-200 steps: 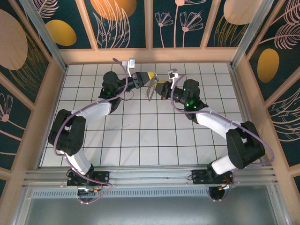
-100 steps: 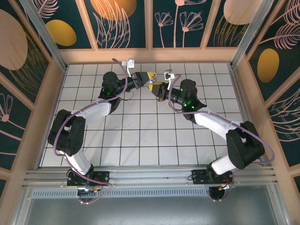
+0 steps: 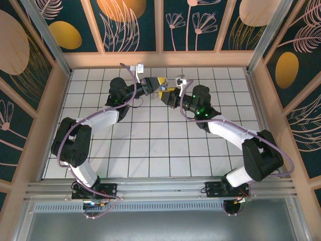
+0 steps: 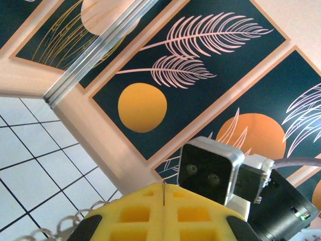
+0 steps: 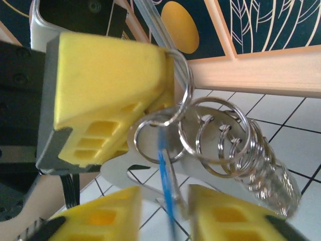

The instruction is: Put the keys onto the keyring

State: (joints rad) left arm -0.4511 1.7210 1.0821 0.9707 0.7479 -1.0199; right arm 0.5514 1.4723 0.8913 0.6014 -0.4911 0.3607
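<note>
left gripper (image 4: 164, 198) – clamped tight on keyring (image 5: 220, 133), which fans out beside its fingertips | right gripper (image 5: 164, 218) – jaws narrowly parted, blue key (image 5: 163, 160) edge-on in gap, top reaching keyring | both over table's (image 3: 150, 150) far end

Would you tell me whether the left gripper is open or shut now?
Shut, pinching the keyring: the left gripper's yellow fingers meet along a thin seam.

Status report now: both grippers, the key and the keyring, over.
Left gripper shut on keyring. Right gripper open, blue key between its fingers, close to the keyring. Threaded or not: cannot tell. No obstruction seen.
</note>
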